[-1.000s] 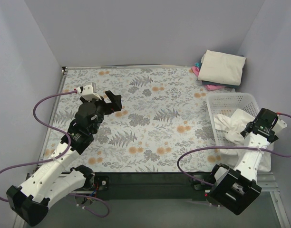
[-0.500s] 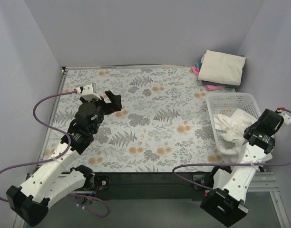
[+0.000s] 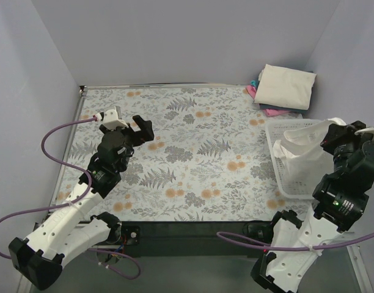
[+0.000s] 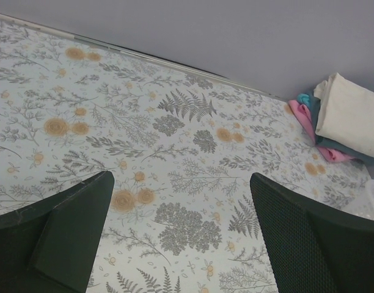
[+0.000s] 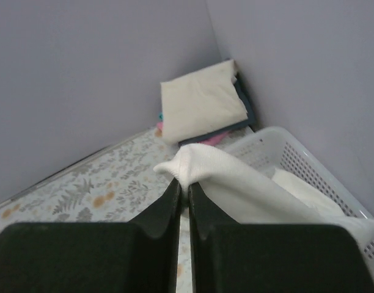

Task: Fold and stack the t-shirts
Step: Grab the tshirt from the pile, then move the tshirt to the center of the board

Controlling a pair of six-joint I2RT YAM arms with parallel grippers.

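Over the floral counter (image 3: pixel 193 159) the left hand (image 3: pixel 143 129) hangs spread wide, holding nothing, while above the white lattice basket (image 3: pixel 285 183) at the right edge the right hand (image 5: pixel 182 186) is clenched on a fold of a white t-shirt (image 5: pixel 236 183) trailing into it, near the folded stack (image 3: pixel 285 86) in the far corner.

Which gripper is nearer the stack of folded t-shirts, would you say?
Right. The right gripper holds a white t-shirt above the basket, just in front of the stack; the left gripper hangs open across the table.
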